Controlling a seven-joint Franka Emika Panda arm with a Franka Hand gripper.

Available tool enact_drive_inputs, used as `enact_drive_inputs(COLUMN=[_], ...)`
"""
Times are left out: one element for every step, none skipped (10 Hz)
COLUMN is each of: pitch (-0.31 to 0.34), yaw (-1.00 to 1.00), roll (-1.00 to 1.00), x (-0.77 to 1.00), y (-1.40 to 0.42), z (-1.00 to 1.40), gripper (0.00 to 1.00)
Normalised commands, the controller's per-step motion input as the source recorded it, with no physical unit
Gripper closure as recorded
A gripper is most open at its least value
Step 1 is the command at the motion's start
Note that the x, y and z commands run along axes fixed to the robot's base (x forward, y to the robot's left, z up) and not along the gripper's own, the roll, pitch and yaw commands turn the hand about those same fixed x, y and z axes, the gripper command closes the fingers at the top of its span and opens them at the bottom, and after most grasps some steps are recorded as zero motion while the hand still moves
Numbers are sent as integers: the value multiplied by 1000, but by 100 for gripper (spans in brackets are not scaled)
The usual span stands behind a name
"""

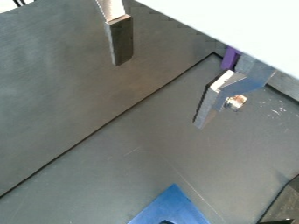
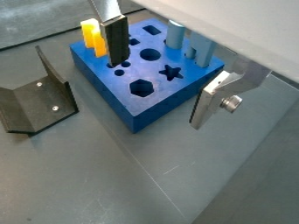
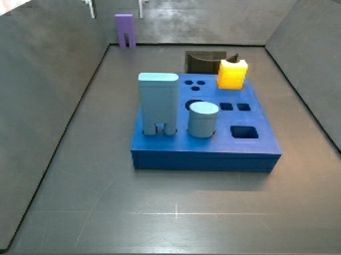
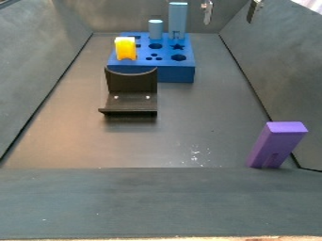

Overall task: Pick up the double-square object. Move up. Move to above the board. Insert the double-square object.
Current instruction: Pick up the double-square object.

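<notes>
Fingers (image 1: 117,39) show in a wrist view as two silver plates spread wide with nothing between them, and I read the gripper (image 1: 163,74) as open over bare floor, away from the board (image 1: 170,208), whose blue corner only just enters that view; the double-square object (image 1: 232,59) peeks out as a purple sliver well clear of the board, against the wall line. In the wrist view that looks back, the gripper (image 2: 163,74) hangs above the floor beside the board (image 2: 146,83), the fixture (image 2: 33,98) stands just beside the board, and a yellow block (image 2: 91,35) sits in the board's far corner. In a side view the double-square object (image 3: 124,30) stands upright far behind the board (image 3: 206,139), near the back wall. From the opposite side view it (image 4: 277,143) stands alone, well apart from the board (image 4: 153,64), with the gripper (image 4: 229,11) high above the floor beside the board. I judge the pick-up not yet begun: I must travel away from the board to the purple piece and descend over it. Open floor surrounds it, though the wall close by limits my approach.
</notes>
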Motion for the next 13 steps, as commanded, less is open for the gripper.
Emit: enact_drive_inputs(pitch=[0, 0, 0, 37, 14, 46, 66, 103, 91, 129, 111, 63, 0], yaw=[0, 0, 0, 0, 0, 0, 0, -11, -71, -66, -49, -46, -43], roll=[-54, 0, 0, 0, -134, -91, -29, 89, 603, 580, 634, 306, 0], x=[0, 0, -383, -180, 0, 0, 60, 400, 366, 357, 323, 234, 0], y=[154, 463, 951, 1000, 966, 966, 946, 851, 569, 611, 617, 820, 931], z=[0, -231, -283, -300, -220, -134, -31, 0, 0, 0, 0, -83, -180], gripper=[0, 0, 0, 0, 0, 0, 0, 0, 0, 0, 0, 0, 0])
